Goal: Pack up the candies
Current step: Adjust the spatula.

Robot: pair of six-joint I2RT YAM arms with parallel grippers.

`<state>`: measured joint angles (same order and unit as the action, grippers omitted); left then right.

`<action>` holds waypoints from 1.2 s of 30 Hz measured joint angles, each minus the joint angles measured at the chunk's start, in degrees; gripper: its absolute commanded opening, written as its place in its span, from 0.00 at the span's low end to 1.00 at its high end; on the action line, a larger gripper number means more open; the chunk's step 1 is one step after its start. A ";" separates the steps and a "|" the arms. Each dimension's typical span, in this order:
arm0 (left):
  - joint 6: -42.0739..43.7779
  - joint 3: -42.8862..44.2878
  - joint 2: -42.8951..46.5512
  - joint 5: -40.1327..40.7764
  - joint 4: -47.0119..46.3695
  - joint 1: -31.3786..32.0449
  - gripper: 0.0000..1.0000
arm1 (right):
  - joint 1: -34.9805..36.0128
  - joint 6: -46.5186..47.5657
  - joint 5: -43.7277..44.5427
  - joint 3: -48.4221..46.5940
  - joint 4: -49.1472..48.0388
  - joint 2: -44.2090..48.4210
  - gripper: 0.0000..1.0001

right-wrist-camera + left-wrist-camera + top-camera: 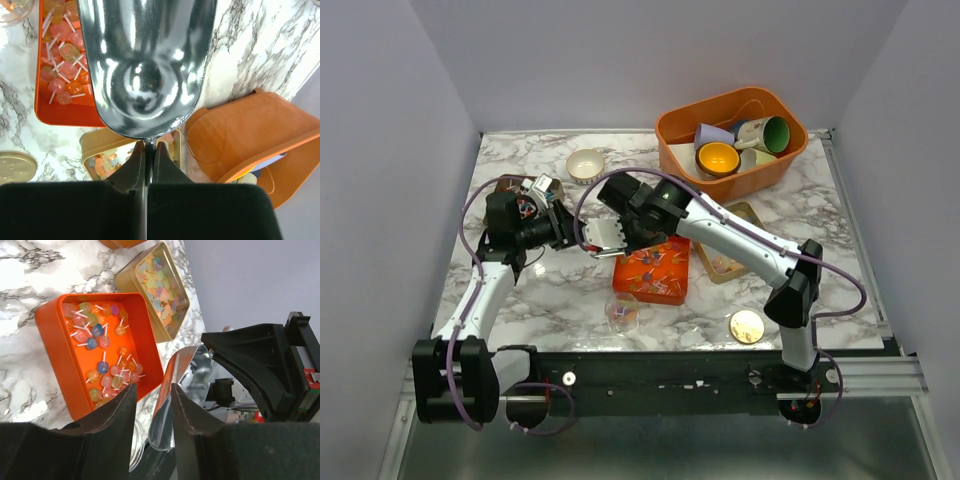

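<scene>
Between the closed fingers of the right gripper (148, 150) sits the thin stem of a metal scoop (150, 65), pinched tight, with the shiny bowl reaching away from the wrist. Facing it from the other side, the left gripper (154, 390) has its jaws apart, and the scoop's rim shows in the gap between them. Whether either finger touches the metal cannot be told. A strip of orange shows between the left-hand finger (112, 415) and the rim.

From above, the two grippers meet nose to nose over the marble table (520, 290), and the scoop hangs between them by the far left corner of an orange tray (672, 290).

The candies (97, 331) lie in that tray. They are small round sweets on short white sticks in red, blue, yellow and pink, scattered loosely across its floor. Just beside the tray, on its right, stands a gold tin (127, 277) holding pale pastel gummies (159, 287), tightly packed.

A clear cup (622, 312) stands at the tray's near left corner, just beside it. A round gold lid (747, 326) lies flat near the table's front edge, to the right of the tray and apart from the tin.

Farther back, a white bowl (586, 163) sits alone near the rear edge. An orange bin (670, 140) with coloured cups fills the rear right corner.
</scene>
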<state>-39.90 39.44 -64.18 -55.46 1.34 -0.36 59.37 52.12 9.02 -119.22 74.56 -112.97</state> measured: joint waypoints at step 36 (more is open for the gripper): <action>-12.94 -0.79 -5.86 -10.40 -19.30 0.09 0.31 | -1.38 -4.13 -3.15 -2.21 -7.23 2.51 0.01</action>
<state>-52.84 38.65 -70.04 -65.87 -17.96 -0.27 58.00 47.99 5.87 -121.43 67.33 -110.45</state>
